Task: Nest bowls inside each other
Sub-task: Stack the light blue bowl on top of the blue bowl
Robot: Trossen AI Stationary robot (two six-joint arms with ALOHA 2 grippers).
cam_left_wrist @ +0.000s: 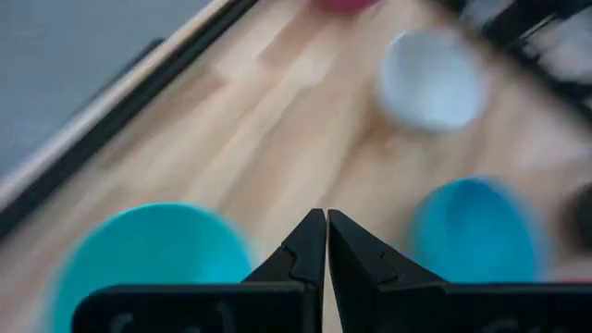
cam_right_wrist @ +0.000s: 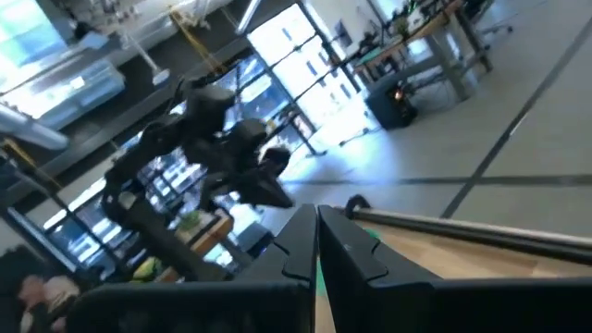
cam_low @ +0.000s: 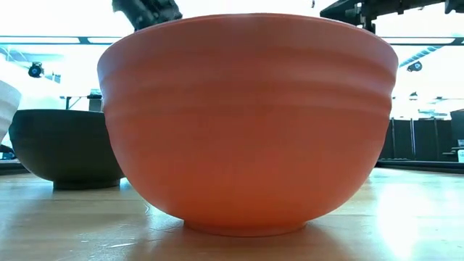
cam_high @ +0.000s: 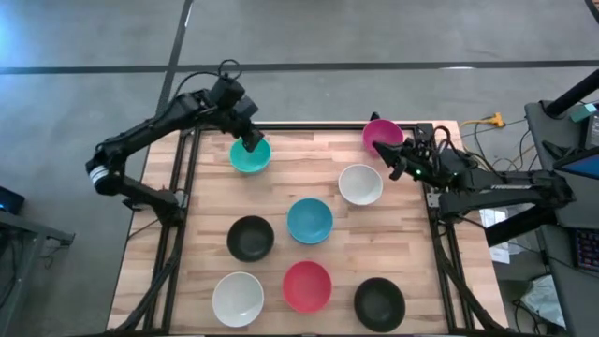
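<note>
Right gripper [cam_high: 386, 150] closed near magenta bowl [cam_high: 381, 134] at 1 o'clock, left gripper [cam_high: 251, 142] closed over teal bowl [cam_high: 250, 154] at 11; next, nest magenta into white bowl [cam_high: 359, 183].

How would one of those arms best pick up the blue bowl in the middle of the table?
Probably by its rim, coming straight down from above. The blue bowl sits upright and open, so its thin lip is the only edge two fingers could pinch, one inside and one outside. The side facing the table's right edge looks roomiest; the white bowl, red bowl and nearer black bowl lie close by.
</note>
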